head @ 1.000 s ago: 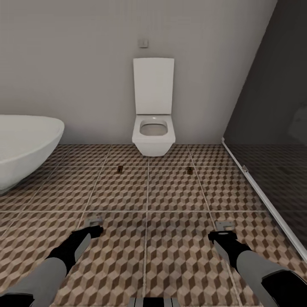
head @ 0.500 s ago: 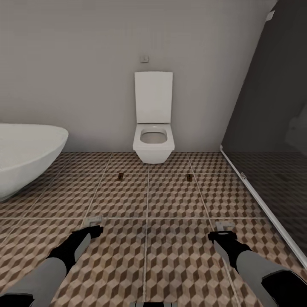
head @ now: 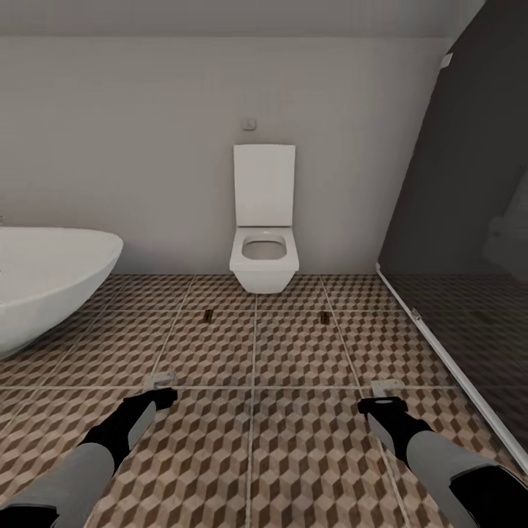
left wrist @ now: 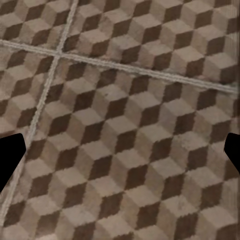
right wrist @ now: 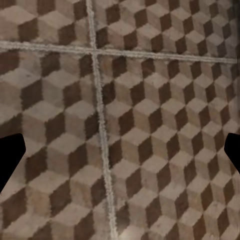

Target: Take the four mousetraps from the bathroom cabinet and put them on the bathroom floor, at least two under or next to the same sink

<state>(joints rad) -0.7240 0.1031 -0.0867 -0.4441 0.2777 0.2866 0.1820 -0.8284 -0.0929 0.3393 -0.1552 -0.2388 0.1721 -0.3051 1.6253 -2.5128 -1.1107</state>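
Where toilet (head: 264, 220) stands, two mousetraps (head: 208, 316) on bathroom floor (head: 293, 440).

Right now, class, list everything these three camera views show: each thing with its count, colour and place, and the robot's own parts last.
Toilet: one, white, against the back wall, centre, lid up.
Wall button: one, pale, on the wall above the toilet.
Bathtub: one, white, oval, at the left edge.
Glass screen: one, dark, along the right side.
Mousetraps: two, dark brown, on the floor in front of the toilet, one to the left, one to the right, apart.
Floor: brown, beige and white cube-pattern tiles with pale grout.
Wall: pale grey, behind everything.
Left gripper: one, black with grey tips, low left, open over bare tiles.
Right gripper: one, same colours, low right, open over bare tiles.
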